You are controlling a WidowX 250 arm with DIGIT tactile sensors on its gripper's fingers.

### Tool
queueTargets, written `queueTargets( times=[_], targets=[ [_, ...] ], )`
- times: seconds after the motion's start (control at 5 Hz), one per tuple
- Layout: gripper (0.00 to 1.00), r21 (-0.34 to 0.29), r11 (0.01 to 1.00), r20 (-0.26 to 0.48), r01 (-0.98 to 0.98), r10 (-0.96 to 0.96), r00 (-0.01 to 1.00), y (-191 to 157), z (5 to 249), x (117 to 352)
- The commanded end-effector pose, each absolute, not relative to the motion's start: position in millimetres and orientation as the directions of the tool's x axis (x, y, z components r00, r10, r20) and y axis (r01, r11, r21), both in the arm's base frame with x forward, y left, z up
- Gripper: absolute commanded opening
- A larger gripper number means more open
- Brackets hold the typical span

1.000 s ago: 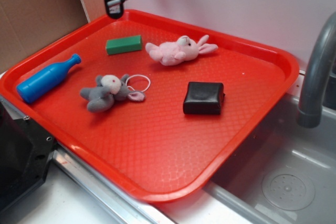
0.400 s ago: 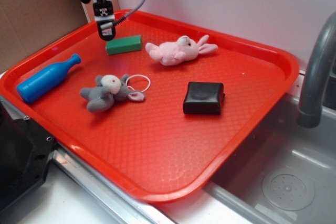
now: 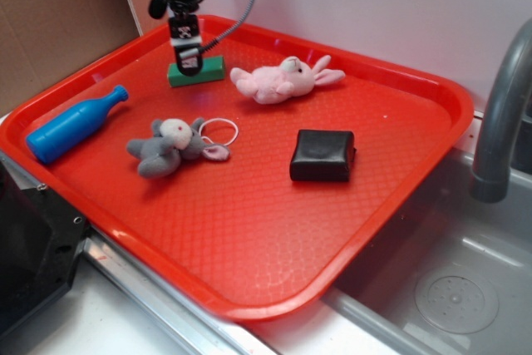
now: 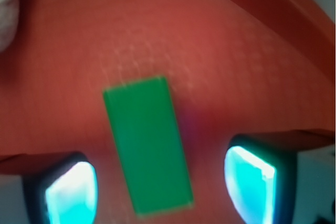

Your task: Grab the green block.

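Spread wide, the gripper [image 3: 187,64] hangs over the green block [image 3: 198,72] on the red tray [image 3: 399,180], and should drop straight down, straddling its narrow sides before pinching.

Red tray [image 3: 399,205] with blue bottle [image 3: 73,125], pink rabbit [image 3: 284,79], grey plush [image 3: 169,146], black pad [image 3: 322,155]

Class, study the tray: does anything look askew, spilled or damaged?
Nothing stands out. The green block lies flat on the tray, between the open gripper fingers. The toys, bottle and black pad lie apart, intact.
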State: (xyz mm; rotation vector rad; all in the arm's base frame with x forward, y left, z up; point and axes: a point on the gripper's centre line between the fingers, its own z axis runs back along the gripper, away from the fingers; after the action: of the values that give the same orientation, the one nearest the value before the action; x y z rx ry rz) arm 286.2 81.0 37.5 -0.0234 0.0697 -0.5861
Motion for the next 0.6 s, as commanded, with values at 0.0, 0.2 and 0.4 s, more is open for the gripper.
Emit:
queueTargets(
  times=[0.0,0.2,0.4],
  targets=[
    [1.0,-0.012,0.817,-0.096,0.577,-0.576,0.812,71.4,17.8,287.4],
    [0.78,-0.024,0.833,-0.108,0.553,-0.552,0.827,79.5,10.1,283.8],
    [0.0,-0.023,0.846,-0.108,0.533,-0.532,0.84,82.3,7.8,282.6]
  ],
)
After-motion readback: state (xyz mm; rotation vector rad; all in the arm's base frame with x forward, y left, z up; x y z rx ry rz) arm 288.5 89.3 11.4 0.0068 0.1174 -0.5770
